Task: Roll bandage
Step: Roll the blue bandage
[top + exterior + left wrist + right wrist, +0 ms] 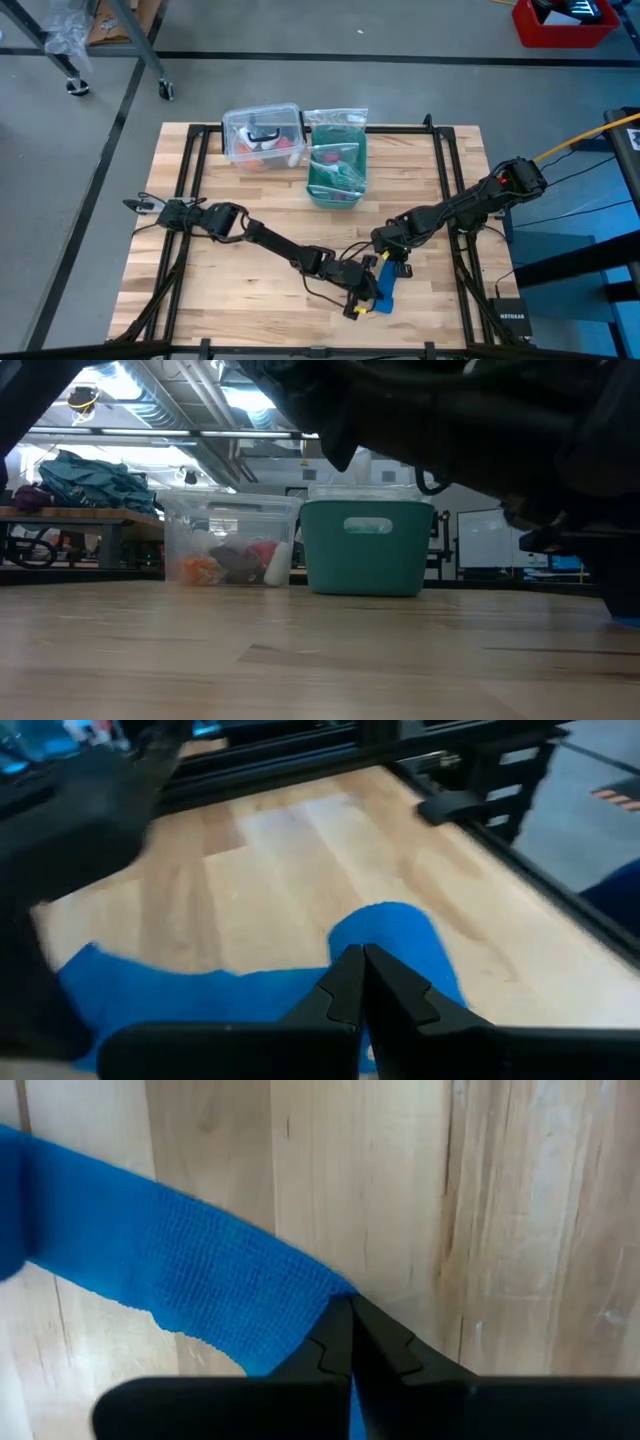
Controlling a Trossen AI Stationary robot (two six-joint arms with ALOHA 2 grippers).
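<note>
The bright blue bandage (pixel 386 290) lies near the table's front edge, right of centre, as a short strip partly folded over. My left gripper (pixel 366 296) reaches in from the left and is shut at the bandage's near end (pixel 385 925). My right gripper (pixel 384 264) reaches in from the right and is shut at the strip's far end (pixel 250 1295). The strip runs flat over the wood in the right wrist view. The arms' dark bodies fill the top of the low view and hide most of the bandage there. My left gripper is shut, its two fingertips at a rounded, folded-over part (pixel 395 925) of the bandage. The fingers hide what is between them; one layer, several or none, I cannot tell. The rest of the strip (pixel 150 990) lies on the table. My right gripper pinches the strip's end edge (pixel 325 1295) between its two fingertips (pixel 375 1335), coming from above and pointing down. The strip (pixel 120 1240) stretches away from the fingers, flat on the wood.
A teal-green basket (pixel 337 170) and a clear plastic box (pixel 263 137) with small items stand at the table's far middle. Black frame rails (pixel 450 190) run along the table's left and right sides. Bare wood (pixel 230 290) lies at the front left.
</note>
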